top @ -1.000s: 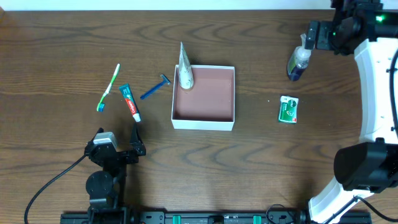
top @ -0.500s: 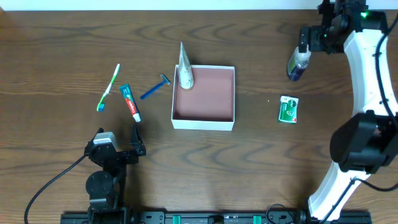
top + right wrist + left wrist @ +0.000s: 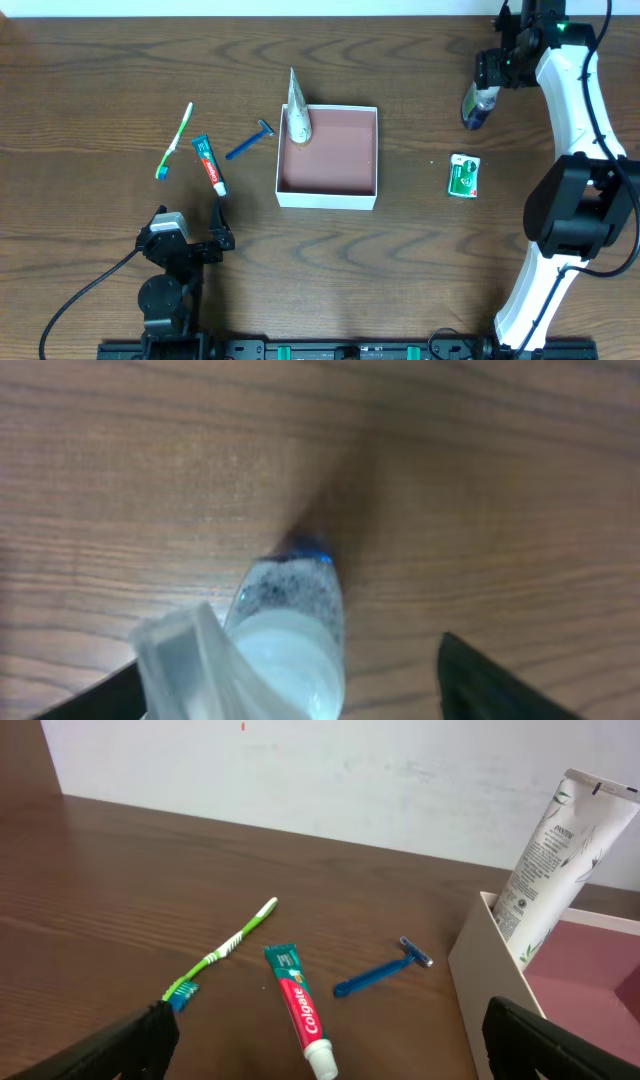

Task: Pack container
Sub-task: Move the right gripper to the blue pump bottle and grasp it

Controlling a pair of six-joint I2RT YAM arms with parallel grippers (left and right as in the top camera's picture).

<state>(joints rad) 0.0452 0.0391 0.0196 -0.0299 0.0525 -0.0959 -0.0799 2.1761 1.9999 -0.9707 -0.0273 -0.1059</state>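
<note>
Clear plastic bottle: upright between right gripper jaws, grip cannot be told; container well leftward.

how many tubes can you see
2: a red and green toothpaste tube lying left of the container, and a white tube leaning in the container's far left corner. None looks hidden.

Right wrist view: bottle blurred, lower part cut by bottom edge; fingers of the right tool show only as dark corners. Overhead: bottle top hidden under right tool; print on green packet too small to read. Left wrist view: container cut by right edge; tube base hidden behind its wall.
</note>
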